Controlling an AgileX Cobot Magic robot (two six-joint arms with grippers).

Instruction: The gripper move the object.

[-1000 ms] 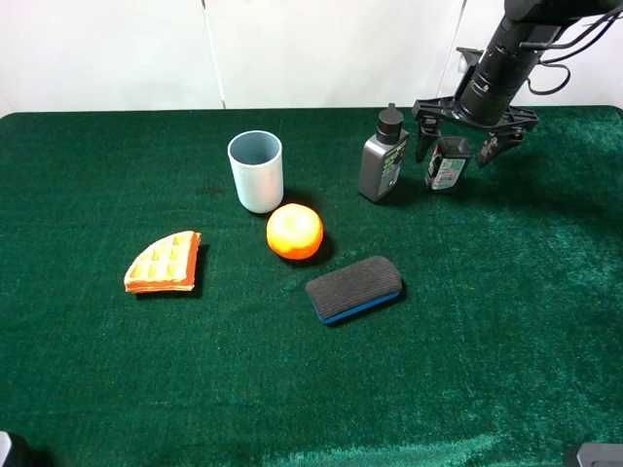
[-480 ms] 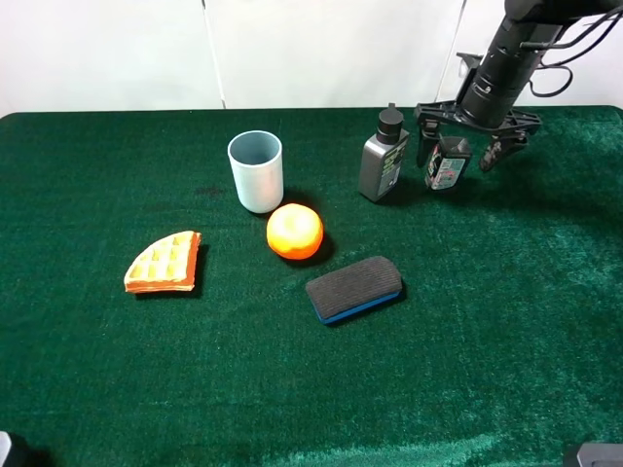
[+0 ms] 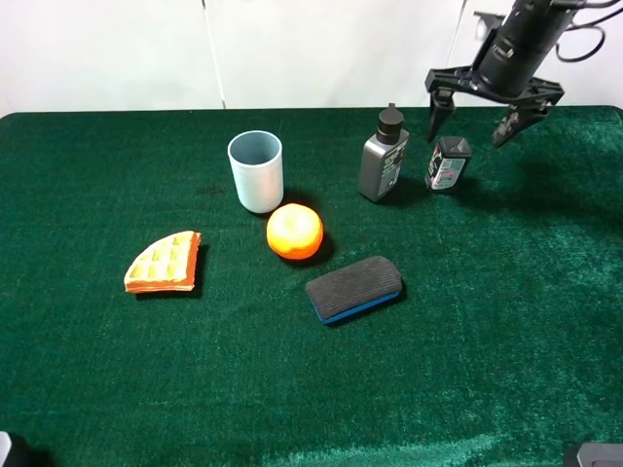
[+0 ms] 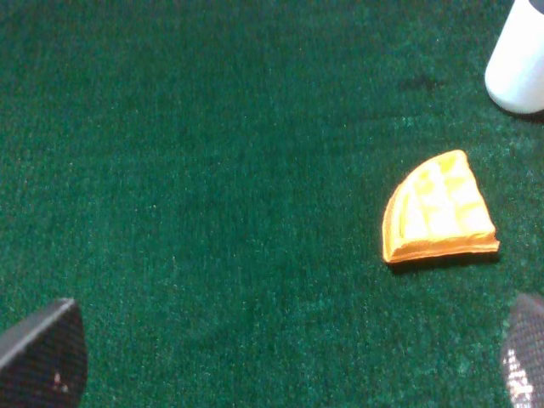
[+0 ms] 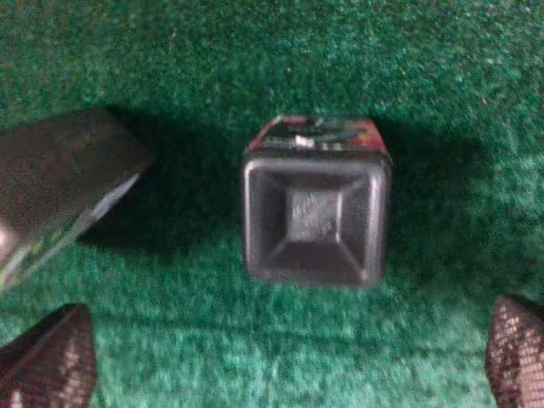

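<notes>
The black multi-fingered claw on the right arm [image 3: 472,125] has risen clear of the small squat bottle with the dark grey square cap and pink, green and white label [image 3: 448,163]. It now hangs above the bottle with its fingers spread and nothing held, so the bottle appears released and this move is probably finished. The bottle stands upright on the green felt table [image 3: 487,292], just beside the taller grey black-capped bottle [image 3: 384,161] without touching it, its cap seated squarely.
</notes>
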